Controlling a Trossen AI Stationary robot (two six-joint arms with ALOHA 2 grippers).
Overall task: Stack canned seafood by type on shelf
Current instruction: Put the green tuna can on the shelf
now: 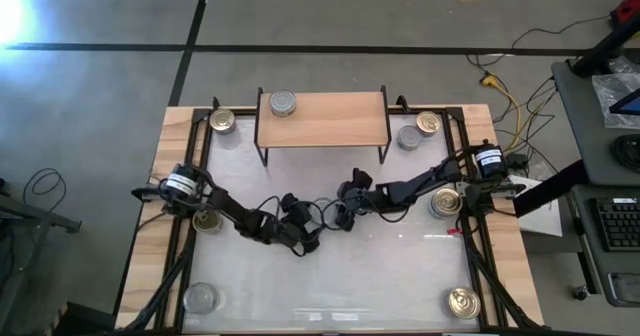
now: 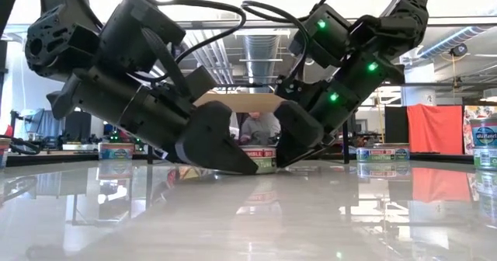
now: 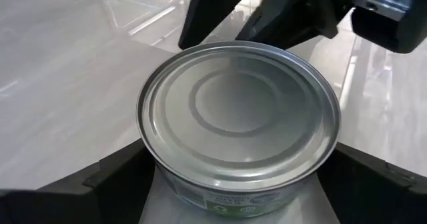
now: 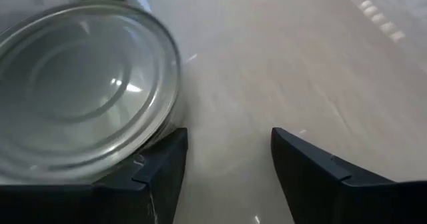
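A silver-topped can (image 3: 237,117) stands upright on the white table at its middle, in front of the shelf (image 1: 322,116). My left gripper (image 1: 312,236) reaches it from the near left and is shut on it. My right gripper (image 4: 230,157) comes from the right and stands open with nothing between its fingers; the can (image 4: 80,91) lies just outside one finger. In the low view the can (image 2: 260,160) shows between the two grippers. Another silver-topped can (image 1: 283,103) rests on the shelf's left part. My left gripper has the can's side wall between its two fingers, one finger (image 3: 117,177) against each opposite side, low on the wall (image 3: 157,174). The fingers come slanting down from the table's near left. The can stands upright with its bottom on the table. My right gripper has the outer side of one finger (image 4: 163,161) right at the can's wall (image 4: 170,121); whether it touches, I cannot tell.
Gold-topped cans stand at the far left (image 1: 222,122), far right (image 1: 428,123), left (image 1: 207,220), right (image 1: 446,202) and near right (image 1: 462,302). Silver-topped cans stand at the far right (image 1: 408,137) and near left (image 1: 200,298). The shelf's right part is bare.
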